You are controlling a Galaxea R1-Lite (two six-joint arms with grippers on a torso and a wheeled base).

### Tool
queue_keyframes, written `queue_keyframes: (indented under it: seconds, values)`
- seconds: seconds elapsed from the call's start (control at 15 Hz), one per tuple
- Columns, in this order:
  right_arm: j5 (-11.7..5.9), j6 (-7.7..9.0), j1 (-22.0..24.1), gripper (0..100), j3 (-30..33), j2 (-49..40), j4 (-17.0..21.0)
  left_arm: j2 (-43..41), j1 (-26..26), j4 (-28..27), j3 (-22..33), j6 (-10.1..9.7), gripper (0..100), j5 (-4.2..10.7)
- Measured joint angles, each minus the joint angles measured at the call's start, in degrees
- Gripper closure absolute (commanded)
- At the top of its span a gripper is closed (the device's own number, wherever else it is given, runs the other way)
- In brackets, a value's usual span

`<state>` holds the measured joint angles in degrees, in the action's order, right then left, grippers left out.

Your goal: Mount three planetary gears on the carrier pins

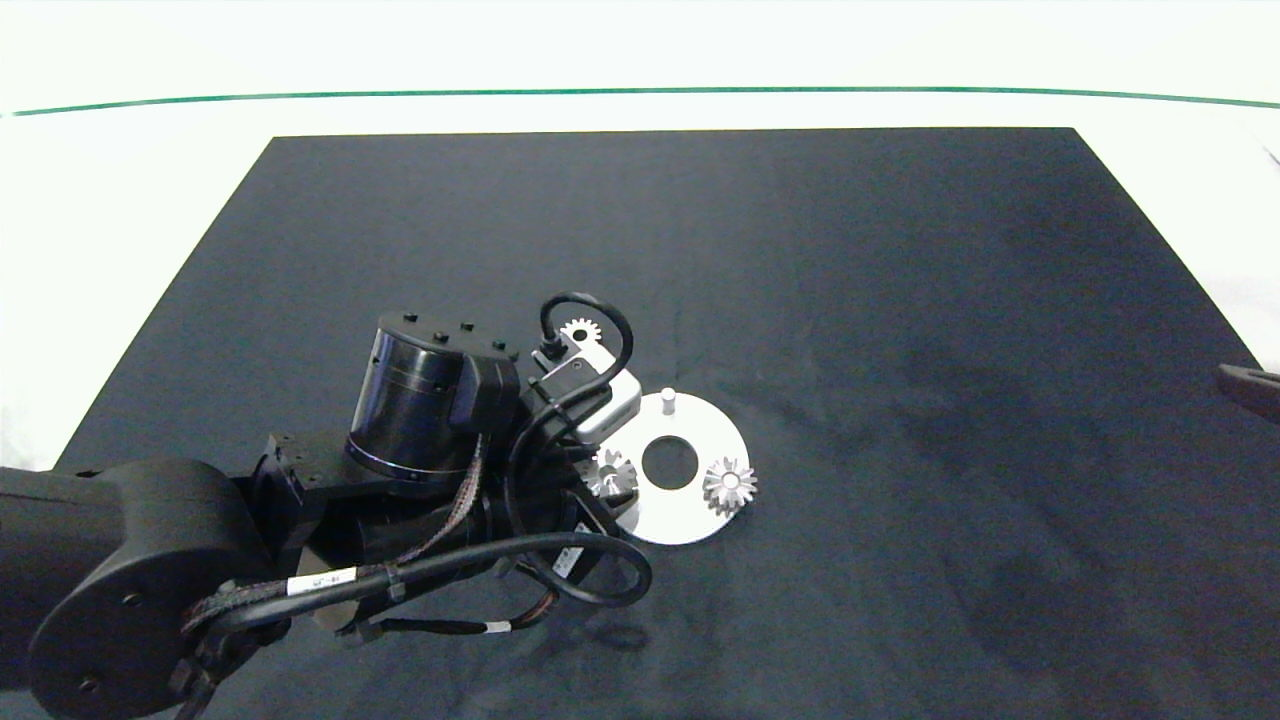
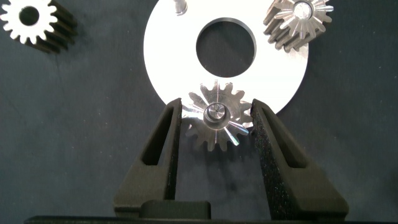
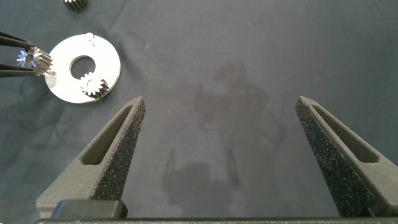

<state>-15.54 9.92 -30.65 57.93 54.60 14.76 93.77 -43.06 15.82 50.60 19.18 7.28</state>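
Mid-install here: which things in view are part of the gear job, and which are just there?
Job:
- carrier disc
- gear on pin
- gear between left gripper fingers, over a pin
- loose gear
- bare pin

Just there:
- black mat
- right gripper, open, over bare mat

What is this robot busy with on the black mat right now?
The left gripper is closed on a small silvery metal gear at the edge of the flat white round disc, seemingly over a pin. A second gear already sits on the disc, one white peg stands bare, and a third gear lies on the mat. The right gripper hangs open off to the side.
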Motion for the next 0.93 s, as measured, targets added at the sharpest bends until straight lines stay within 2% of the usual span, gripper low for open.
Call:
queue_keyframes:
  seconds: [0.33, 0.93]
  values:
    - [0.04, 0.1, 0.0, 0, 0.0, 0.0, 0.0, -0.3, 0.1, 0.0, 0.3, 0.66, 78, 0.49]
    - [0.02, 0.21, -1.0, 0, 0.0, -0.4, 0.1, -0.1, 0.2, 0.2, 0.3, 0.59, 78, 0.57]
